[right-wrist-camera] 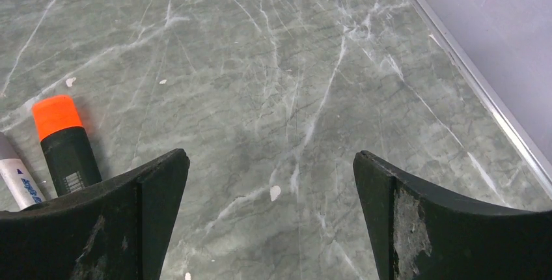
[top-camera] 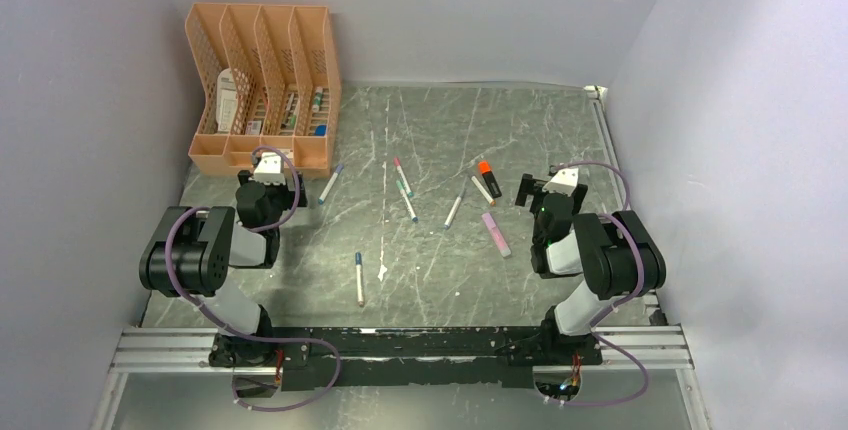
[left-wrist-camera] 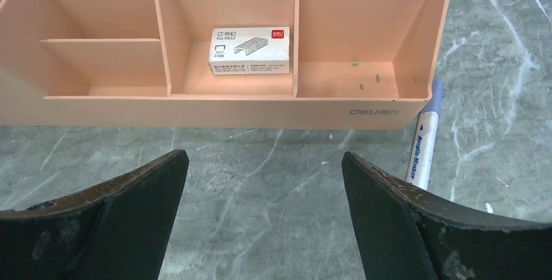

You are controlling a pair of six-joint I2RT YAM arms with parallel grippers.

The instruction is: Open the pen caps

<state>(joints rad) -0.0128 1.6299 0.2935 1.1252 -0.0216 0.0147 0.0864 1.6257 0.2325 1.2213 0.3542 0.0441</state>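
The left tool (left-wrist-camera: 263, 163) stands wide open and empty, facing the organizer (left-wrist-camera: 195, 114). The right tool (right-wrist-camera: 271, 163), likewise open and empty, has the orange cap (right-wrist-camera: 55, 114) just to its left. The pen caps (top-camera: 397, 162) sit on their pens (top-camera: 359, 285), scattered mid-tabletop (top-camera: 440, 280).

Orange cap (right-wrist-camera: 54, 116) on black barrel (right-wrist-camera: 70, 163), left of the right gripper (right-wrist-camera: 270, 159). Table (right-wrist-camera: 293, 65) grey-green, white-veined. Organiser (left-wrist-camera: 195, 112) peach.

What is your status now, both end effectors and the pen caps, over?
Left end effector open, empty, facing organizer. Right end effector open, empty, near orange cap, cap on. Nothing in the way.
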